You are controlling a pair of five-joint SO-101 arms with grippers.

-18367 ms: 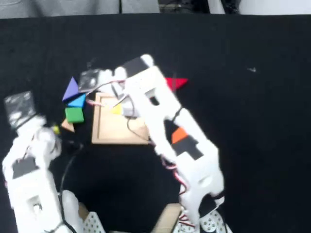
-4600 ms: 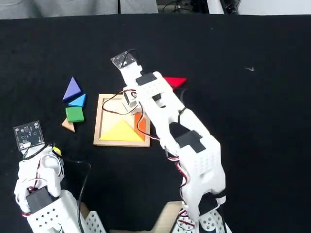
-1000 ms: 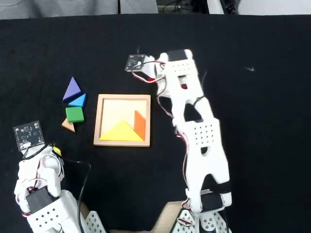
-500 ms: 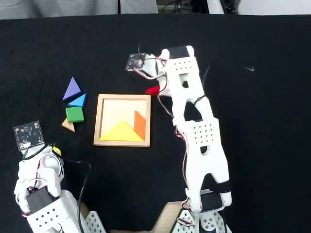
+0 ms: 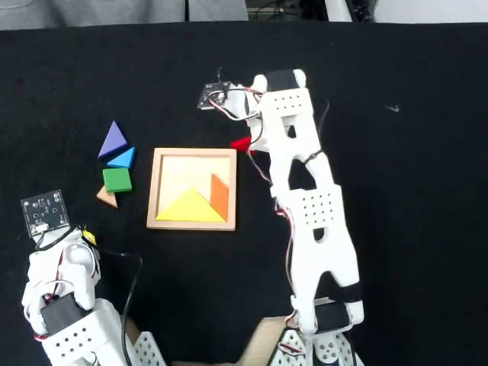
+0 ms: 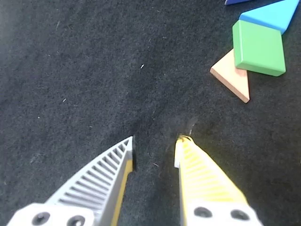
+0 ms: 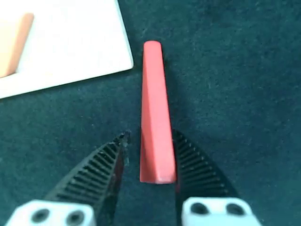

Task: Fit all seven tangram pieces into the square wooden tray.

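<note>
The red triangular tangram piece (image 7: pixel 155 113) — judged rigid, light, slippery — is between the still-closing fingers of the right gripper (image 7: pixel 150 136).

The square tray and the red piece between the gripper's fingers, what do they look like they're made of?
The tray looks like pale unpainted wood, going by its light tan, matte rim and floor; any grain is too faint to confirm. The red piece is probably painted wood or foam: a thick slab with even, matte colour, slightly rounded edges and no visible grain.
</note>
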